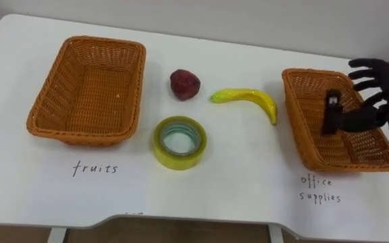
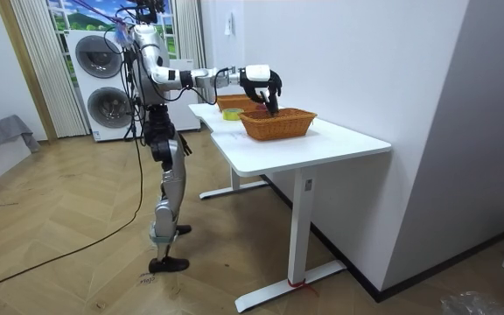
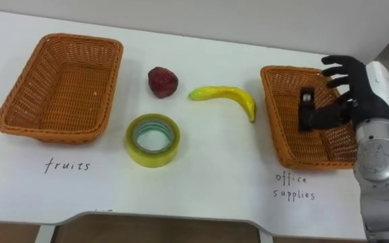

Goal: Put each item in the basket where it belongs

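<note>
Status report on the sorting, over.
Right hand over office basket, black item at its thumb, grip unclear. Tape, banana, red fruit unsorted on table, short of fruit basket. Path clear.

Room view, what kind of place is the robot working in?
Likely a home-style room, perhaps a mock-up: two stacked washing machines, a curtain, wood parquet floor and a white desk.
</note>
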Motion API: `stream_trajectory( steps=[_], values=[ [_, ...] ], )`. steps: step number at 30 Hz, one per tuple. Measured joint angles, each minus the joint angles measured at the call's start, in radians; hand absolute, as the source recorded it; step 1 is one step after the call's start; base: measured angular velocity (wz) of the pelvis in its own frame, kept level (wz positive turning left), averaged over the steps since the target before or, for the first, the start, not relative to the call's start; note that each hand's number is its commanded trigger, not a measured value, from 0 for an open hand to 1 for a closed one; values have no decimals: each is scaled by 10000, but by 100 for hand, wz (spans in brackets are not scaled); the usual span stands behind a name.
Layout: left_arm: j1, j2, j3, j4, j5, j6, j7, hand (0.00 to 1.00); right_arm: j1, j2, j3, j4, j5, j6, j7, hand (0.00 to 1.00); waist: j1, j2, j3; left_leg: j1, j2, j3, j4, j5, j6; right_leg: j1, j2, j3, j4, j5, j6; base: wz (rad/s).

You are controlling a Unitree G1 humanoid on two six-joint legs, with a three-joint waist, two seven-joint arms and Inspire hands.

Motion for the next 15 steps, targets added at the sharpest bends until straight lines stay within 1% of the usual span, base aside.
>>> stream_trajectory(
  steps=[2, 7, 12, 15],
  values=[
    [5, 1, 0, 0, 0, 0, 1, 0, 43, 0, 0, 0, 15, -1, 0, 0, 0, 16, 1, -1, 0, 1, -2, 0, 0, 0, 0, -1, 1, 0, 0, 0],
    [9, 0, -2, 2, 2, 0, 2, 0, 62, 2, -1, -1, 22, -15, -3, 0, 12, 78, -27, 3, 0, 3, -9, 0, 0, -1, 0, -6, 3, 0, 0, 0],
    [8, 1, -1, 4, 2, -4, 5, 0, 61, 2, 0, -2, 84, -208, -105, 0, 37, 77, -29, 17, -1, 7, -17, 1, 0, -2, 0, 0, 2, 0, 0, 0],
    [5, 0, 0, 4, 2, -12, 7, 0, 61, 2, 0, 0, 79, -253, -116, 0, 99, 74, -29, 29, 0, 9, -16, 1, 1, -2, 0, 15, 0, 0, 0, 0]
  ],
)
